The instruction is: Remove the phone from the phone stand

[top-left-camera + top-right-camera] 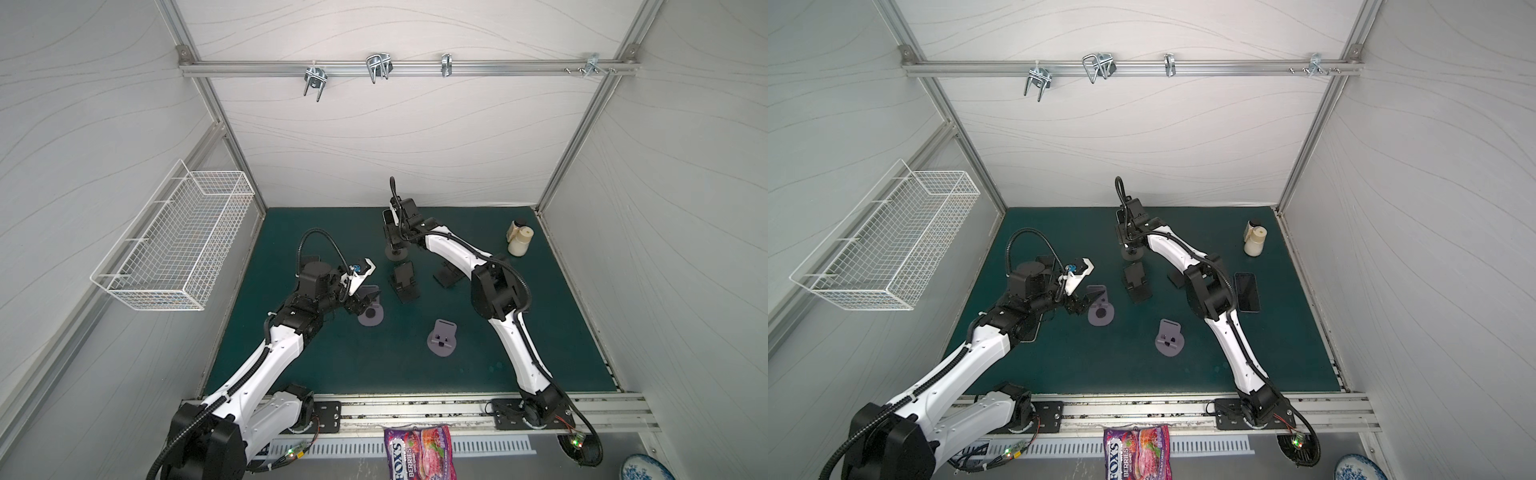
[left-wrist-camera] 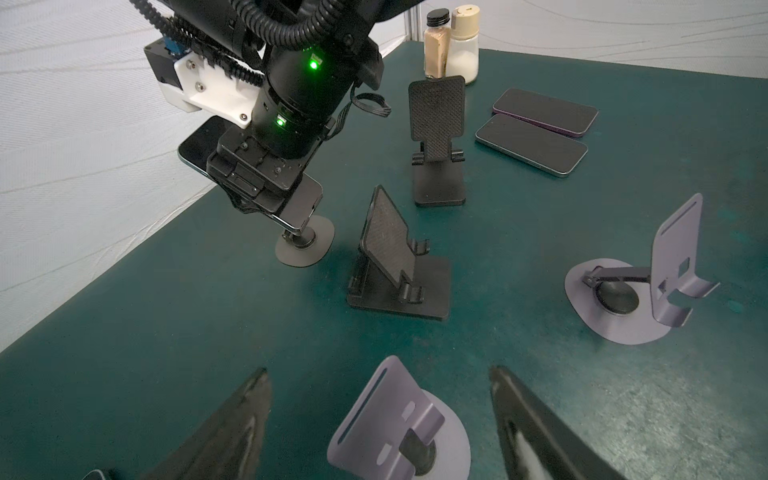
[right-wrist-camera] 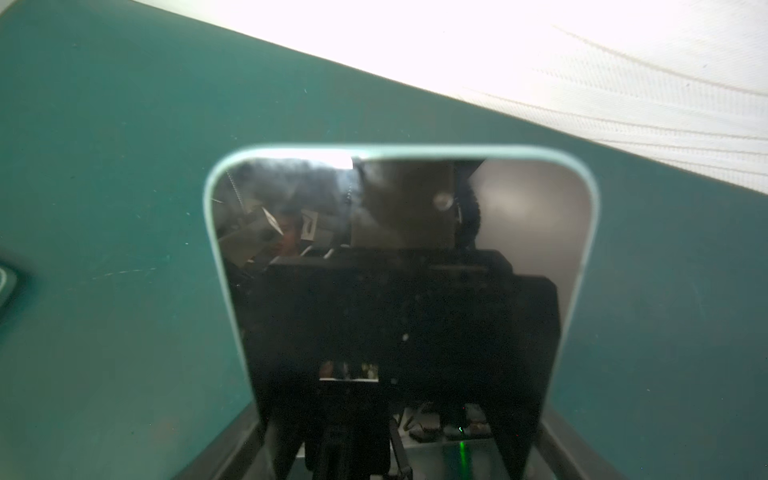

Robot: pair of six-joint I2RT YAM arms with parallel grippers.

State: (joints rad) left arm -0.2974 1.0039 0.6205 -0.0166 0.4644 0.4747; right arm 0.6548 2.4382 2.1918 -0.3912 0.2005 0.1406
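Observation:
A phone (image 3: 399,257) with a pale green rim and dark screen is held at the back middle of the mat. My right gripper (image 2: 253,183) is shut on it across its sides. In the left wrist view the phone (image 2: 199,143) lies nearly flat right above the dark phone stand (image 2: 305,245) with its round base; whether they still touch I cannot tell. In both top views the stand's base (image 1: 397,252) (image 1: 1133,254) shows under the right gripper (image 1: 392,237). My left gripper (image 2: 378,382) is open, its fingers either side of an empty purple stand (image 2: 399,419), not touching it.
Two black folding stands (image 2: 399,266) (image 2: 438,141) and another purple stand (image 2: 640,286) stand empty mid-mat. Two phones (image 2: 532,143) (image 2: 544,110) lie flat on the right. Two shakers (image 2: 451,41) stand at the back right. A wire basket (image 1: 174,241) hangs on the left wall.

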